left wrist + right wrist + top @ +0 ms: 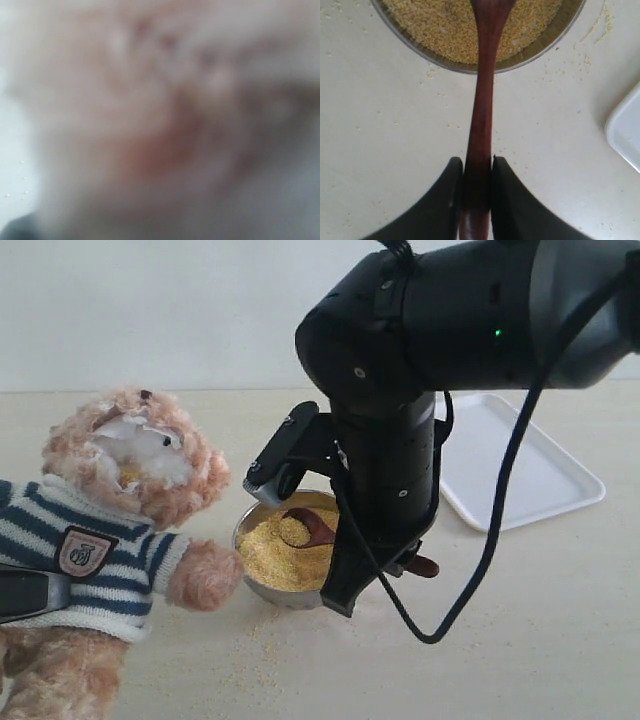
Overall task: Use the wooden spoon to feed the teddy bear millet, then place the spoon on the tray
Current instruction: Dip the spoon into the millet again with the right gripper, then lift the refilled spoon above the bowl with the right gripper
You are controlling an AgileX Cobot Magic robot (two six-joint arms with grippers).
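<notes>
The teddy bear (pixel 120 510) in its striped sweater stands at the left, muzzle toward the metal bowl (pixel 248 530) of millet (pixel 270 555). My left gripper (pixel 30 592) presses in on the bear's body at the frame edge. The left wrist view shows mostly blurred fur (pixel 150 125). My right gripper (pixel 477 162) is shut on the handle of the wooden spoon (pixel 482 100). The spoon's bowl (pixel 300 528) carries millet and rests just over the grain in the metal bowl. The white tray (pixel 510 460) lies behind and to the right, and its corner (pixel 627 135) shows in the right wrist view.
Loose millet grains (pixel 260 640) are scattered on the pale tabletop in front of the bowl. The bear's paw (pixel 205 575) lies against the bowl's left side. The bulky right arm (pixel 400 390) hangs over the bowl and hides its right side.
</notes>
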